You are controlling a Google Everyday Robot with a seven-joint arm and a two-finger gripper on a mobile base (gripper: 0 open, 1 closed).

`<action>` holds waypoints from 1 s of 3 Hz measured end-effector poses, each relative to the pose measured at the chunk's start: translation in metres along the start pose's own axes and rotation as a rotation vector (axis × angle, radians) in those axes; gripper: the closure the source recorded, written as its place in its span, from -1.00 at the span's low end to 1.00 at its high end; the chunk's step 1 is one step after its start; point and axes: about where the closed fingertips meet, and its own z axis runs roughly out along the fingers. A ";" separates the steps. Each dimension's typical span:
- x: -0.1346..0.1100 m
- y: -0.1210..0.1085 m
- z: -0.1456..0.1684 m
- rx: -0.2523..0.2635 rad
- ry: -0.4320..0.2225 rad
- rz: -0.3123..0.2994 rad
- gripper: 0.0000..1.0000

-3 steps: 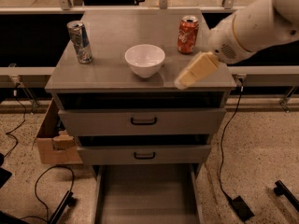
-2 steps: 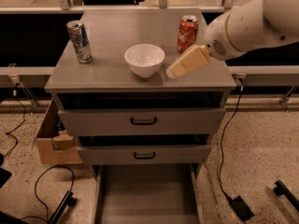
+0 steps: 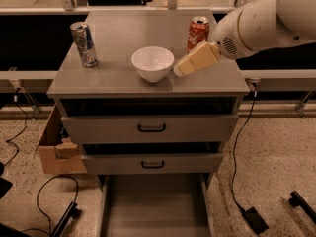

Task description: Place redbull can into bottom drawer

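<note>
Though the desk (image 3: 118, 80) fills most of the view, the task ends below it, where the bottom drawer (image 3: 153, 209) stands pulled out, showing its flat grey floor. The white arm (image 3: 266, 19) reaches in from the right. Its pincer (image 3: 181, 69) hangs just beside the white bowl (image 3: 152, 63), holding nothing; whether it is spread or pressed together I cannot tell. The redbull can (image 3: 84, 44) stands upright at the desk's far left, well apart from the pincer. It is likely light, stiff yet easily dented, and slick, so a sideways grip across the mid-body seems safest.
</note>
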 end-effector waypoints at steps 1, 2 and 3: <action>-0.020 -0.001 0.015 -0.002 -0.099 0.034 -1.00; -0.072 0.011 0.048 -0.061 -0.257 0.053 -1.00; -0.126 0.032 0.089 -0.138 -0.416 0.085 -1.00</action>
